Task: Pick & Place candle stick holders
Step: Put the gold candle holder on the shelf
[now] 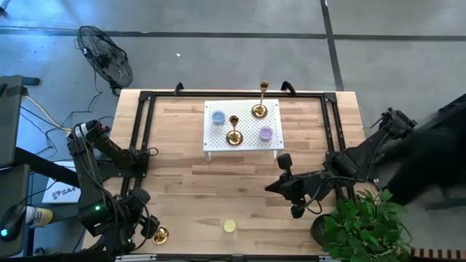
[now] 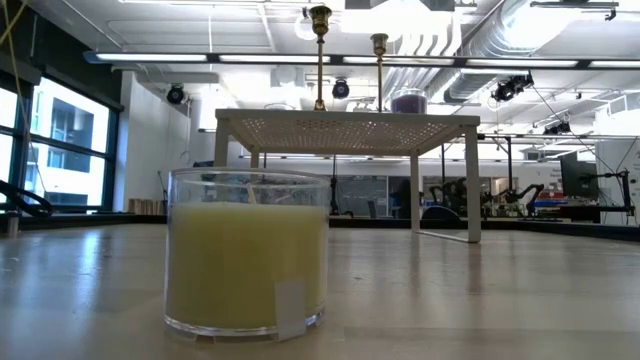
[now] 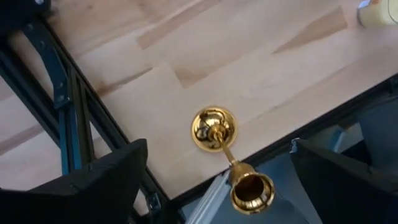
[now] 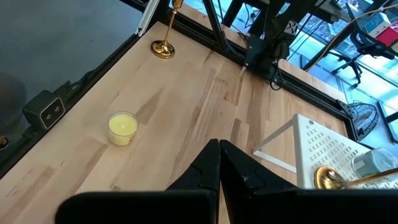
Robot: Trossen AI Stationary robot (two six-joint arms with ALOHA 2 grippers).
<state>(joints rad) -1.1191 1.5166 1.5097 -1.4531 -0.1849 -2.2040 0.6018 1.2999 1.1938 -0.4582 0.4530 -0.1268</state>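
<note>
A gold candle stick holder stands upright on its round base near the table's near left edge. My left gripper is right beside it, open. In the left wrist view the holder stands between the two wide-apart fingers of my left gripper, and they do not touch it. Two more gold holders stand on a small white perforated stand at the far middle. They also show in the low view. My right gripper is shut and empty at the right middle, and the right wrist view shows the fingers of my right gripper closed together.
A yellow candle in a glass stands near the near edge at the middle. A blue jar and a purple jar stand on the white stand. Black frame rails run along the table's sides. A potted plant is at the near right.
</note>
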